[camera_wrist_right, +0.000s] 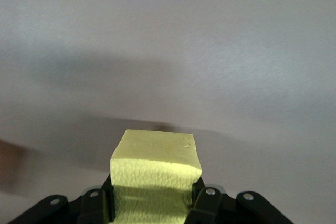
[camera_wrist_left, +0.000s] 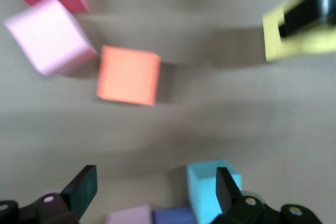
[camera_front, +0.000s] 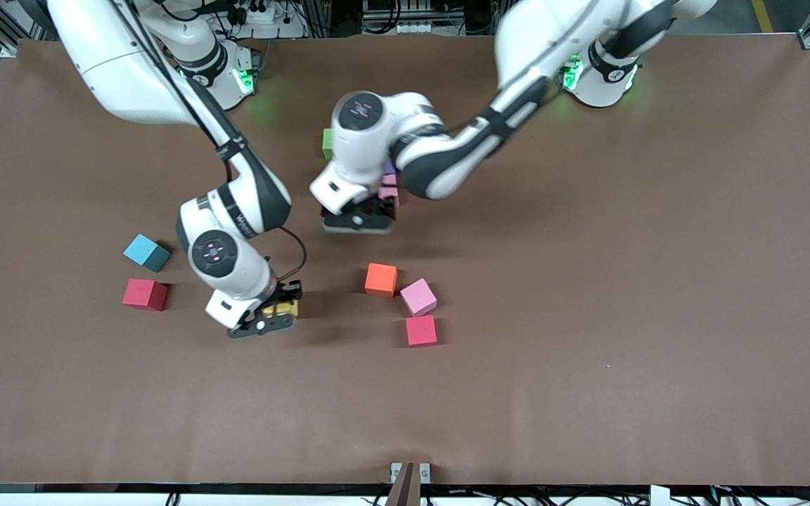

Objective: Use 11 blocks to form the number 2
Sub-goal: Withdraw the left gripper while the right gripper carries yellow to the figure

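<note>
Near the table's middle, toward the robots' bases, the left gripper [camera_front: 359, 216] hangs high with fingers spread wide, nothing between them. Left wrist view: its two dark fingertips [camera_wrist_left: 84, 184] stand well apart, a light blue block [camera_wrist_left: 210, 187] beside one of them, a lilac block [camera_wrist_left: 130, 215] and a blue-purple block [camera_wrist_left: 176, 215] at the frame's edge. From the front the arm hides most of that cluster; only a green block [camera_front: 327, 143], a purple block [camera_front: 389, 167] and a pink block [camera_front: 389, 191] peek out, so the number 2 cannot be judged as built.

The right gripper [camera_front: 273, 314] is clamped on a yellow block [camera_front: 285, 307], over bare table nearer the front camera than the cluster. Right wrist view: yellow block [camera_wrist_right: 155, 174] pinched between the fingers, one on each side. It doesn't touch the table.

Loose blocks nearer the front camera than the left gripper: orange block [camera_front: 381, 279], light pink block [camera_front: 418, 296] just beside it and turned at an angle, magenta block [camera_front: 421, 330] nearer the camera again, close to the pink one. Toward the right arm's end: teal block [camera_front: 146, 252] and red block [camera_front: 145, 294], near each other, apart.

Brown table [camera_front: 623, 281].
</note>
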{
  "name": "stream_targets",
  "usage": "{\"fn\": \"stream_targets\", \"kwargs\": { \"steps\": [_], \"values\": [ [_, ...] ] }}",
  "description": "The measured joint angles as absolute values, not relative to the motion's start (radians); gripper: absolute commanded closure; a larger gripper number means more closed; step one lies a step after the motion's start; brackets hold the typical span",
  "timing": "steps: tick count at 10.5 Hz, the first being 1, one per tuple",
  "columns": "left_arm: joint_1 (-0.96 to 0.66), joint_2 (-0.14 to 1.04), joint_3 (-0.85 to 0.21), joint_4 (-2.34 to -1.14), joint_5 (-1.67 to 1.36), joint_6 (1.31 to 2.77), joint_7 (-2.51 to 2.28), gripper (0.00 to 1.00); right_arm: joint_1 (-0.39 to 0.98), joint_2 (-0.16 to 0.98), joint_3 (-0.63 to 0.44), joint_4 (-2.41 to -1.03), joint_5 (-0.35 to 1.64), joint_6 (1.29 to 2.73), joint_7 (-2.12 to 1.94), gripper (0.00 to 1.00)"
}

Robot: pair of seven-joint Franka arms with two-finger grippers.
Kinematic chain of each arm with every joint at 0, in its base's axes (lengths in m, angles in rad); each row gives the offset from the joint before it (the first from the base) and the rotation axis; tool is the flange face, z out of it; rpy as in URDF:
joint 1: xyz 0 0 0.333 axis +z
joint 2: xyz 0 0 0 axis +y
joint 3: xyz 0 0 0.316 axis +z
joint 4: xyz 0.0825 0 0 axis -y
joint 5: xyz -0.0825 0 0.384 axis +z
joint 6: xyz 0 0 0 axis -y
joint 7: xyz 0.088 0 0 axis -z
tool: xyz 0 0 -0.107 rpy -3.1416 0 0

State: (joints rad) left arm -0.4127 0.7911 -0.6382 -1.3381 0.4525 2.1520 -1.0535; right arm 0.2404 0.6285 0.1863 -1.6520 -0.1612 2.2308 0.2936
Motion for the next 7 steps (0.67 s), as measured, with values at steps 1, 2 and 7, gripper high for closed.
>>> {"fn": "stream_targets", "kwargs": {
  "steps": [1, 2, 7],
  "values": [
    [-0.294, 0.745, -0.697, -1.405, 0.452, 2.151, -0.992, 0.0, 0.264, 0.624, 0.187, -1.663, -0.161, 2.229, 0.326, 1.0],
    [-0.193, 0.701, -0.741, -1.463, 0.452, 2.15, -0.939, 0.0, 0.297, 0.621, 0.188, -1.678, -0.161, 2.23, 0.368, 1.0],
    [0.032, 0.647, -0.782, -1.527, 0.445, 2.04, -0.844, 0.0, 0.447, 0.611, 0.188, -1.731, -0.165, 2.234, 0.49, 1.0]
  ]
}}
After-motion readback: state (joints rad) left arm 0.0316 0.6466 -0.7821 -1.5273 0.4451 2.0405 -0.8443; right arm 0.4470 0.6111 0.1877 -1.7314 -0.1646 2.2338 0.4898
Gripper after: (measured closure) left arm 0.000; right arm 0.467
